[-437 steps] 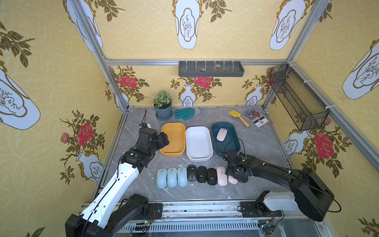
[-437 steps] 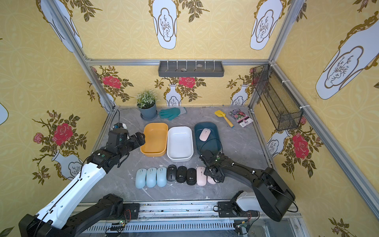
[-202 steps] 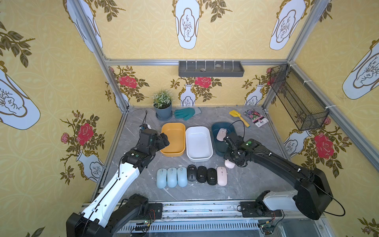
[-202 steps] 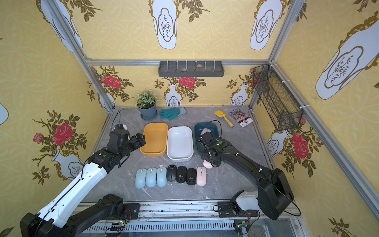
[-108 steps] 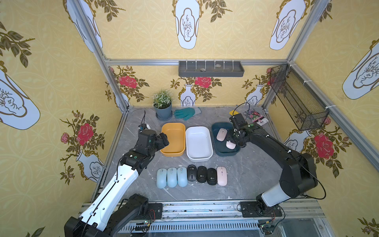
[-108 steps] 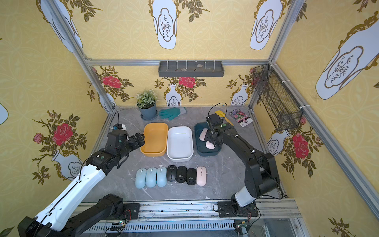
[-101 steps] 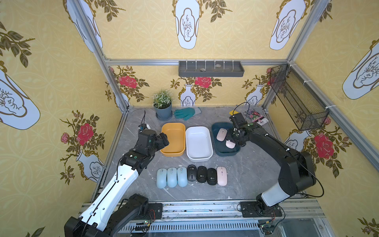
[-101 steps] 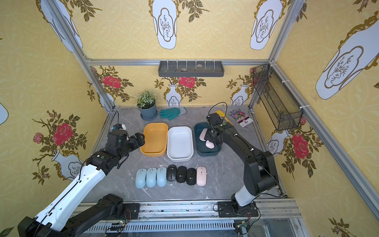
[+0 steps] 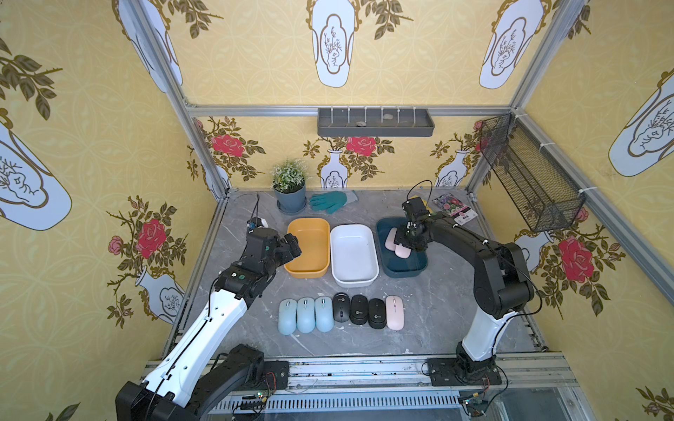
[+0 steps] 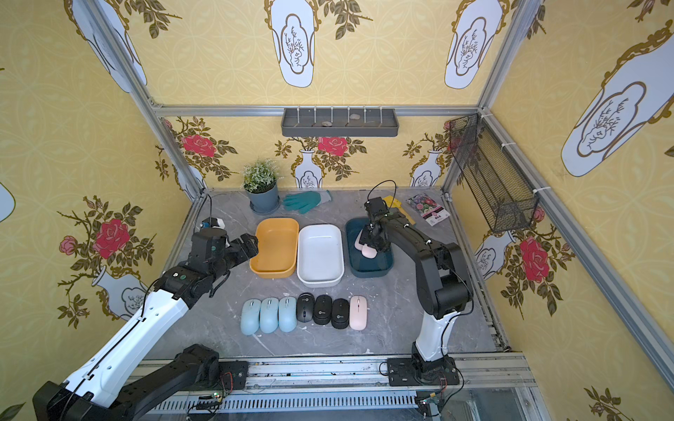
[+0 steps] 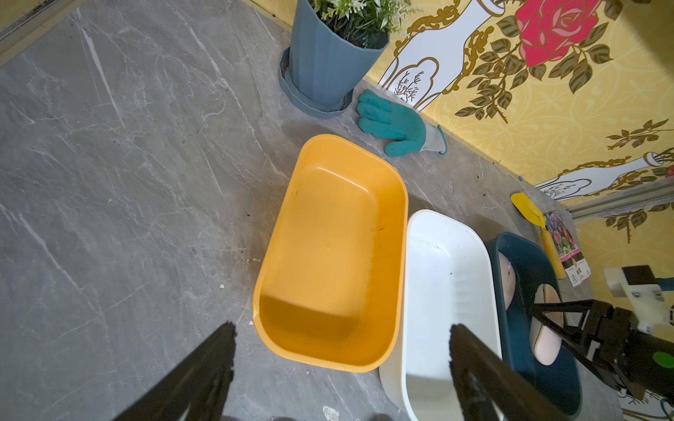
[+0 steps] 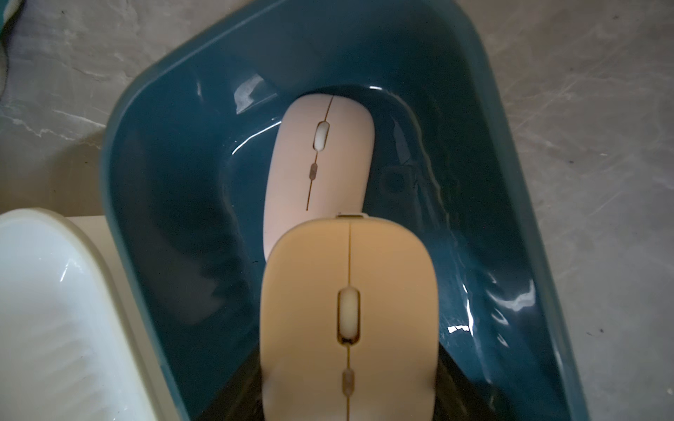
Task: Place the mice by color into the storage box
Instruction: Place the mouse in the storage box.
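Right gripper [image 9: 405, 248] is clamped on a pale pink mouse [image 12: 348, 310], which I see held over the dark teal bin [image 9: 401, 274], partly covering a second pink mouse [image 12: 321, 164] that lies inside. My left gripper [image 9: 293, 248] hangs wide apart and empty beside the orange bin [image 9: 304, 272]. The white bin [image 9: 353, 283] sits between the other two. On the grey marble table [image 9: 445, 313], three pale blue mice [image 9: 305, 315], three black mice [image 9: 359, 310] and a lone pink mouse [image 9: 394, 312] lie in one row. Yellow floral walls [image 9: 255, 54] enclose everything, with a grey shelf [image 9: 375, 124] at the back.
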`<state>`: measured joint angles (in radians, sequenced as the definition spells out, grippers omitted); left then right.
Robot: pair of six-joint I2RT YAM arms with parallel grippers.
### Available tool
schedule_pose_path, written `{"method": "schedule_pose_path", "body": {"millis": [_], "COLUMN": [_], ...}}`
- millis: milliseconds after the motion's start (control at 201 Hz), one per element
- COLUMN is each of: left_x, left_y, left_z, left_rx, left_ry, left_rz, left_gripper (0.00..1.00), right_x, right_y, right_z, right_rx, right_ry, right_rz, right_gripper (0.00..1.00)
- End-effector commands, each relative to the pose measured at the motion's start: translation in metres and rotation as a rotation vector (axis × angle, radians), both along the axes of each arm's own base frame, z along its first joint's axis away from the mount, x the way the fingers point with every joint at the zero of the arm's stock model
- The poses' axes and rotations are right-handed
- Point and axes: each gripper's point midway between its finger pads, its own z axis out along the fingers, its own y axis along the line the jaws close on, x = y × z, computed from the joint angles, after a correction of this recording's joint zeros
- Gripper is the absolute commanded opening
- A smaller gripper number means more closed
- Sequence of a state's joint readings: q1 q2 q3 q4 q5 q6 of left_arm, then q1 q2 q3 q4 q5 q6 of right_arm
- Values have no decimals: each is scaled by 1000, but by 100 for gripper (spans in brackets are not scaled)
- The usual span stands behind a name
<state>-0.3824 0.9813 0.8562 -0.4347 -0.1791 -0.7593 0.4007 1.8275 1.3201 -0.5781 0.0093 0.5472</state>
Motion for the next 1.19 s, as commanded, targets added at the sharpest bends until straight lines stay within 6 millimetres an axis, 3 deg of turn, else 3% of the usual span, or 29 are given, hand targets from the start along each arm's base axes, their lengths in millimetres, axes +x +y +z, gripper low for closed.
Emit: {"method": "schedule_pose_path", "body": {"millis": [0, 483, 757, 886, 1190], "left_x": [2, 6, 8, 8, 13], "left_y": [0, -2, -5, -5, -11], "left_z": [3, 7, 16, 15, 15], "left_rx": [8, 7, -2, -1, -11], "left_ry": [-13, -15, -25, -22, -21], "left_rz": [-4, -9, -20, -21, -39], "left_gripper": [93, 93, 93, 93, 93], "right_x": [5, 6, 7, 13, 30], "right_y": [0, -6, -9, -7, -1], "right_z": [-4, -24, -31, -12, 78], "right_rx": [-4, -62, -86, -82, -96], "right_ry": [-14, 14, 19, -26, -195], "right_rz": [14, 28, 25, 37, 54], "right_gripper": [57, 60, 71, 76, 77]}}
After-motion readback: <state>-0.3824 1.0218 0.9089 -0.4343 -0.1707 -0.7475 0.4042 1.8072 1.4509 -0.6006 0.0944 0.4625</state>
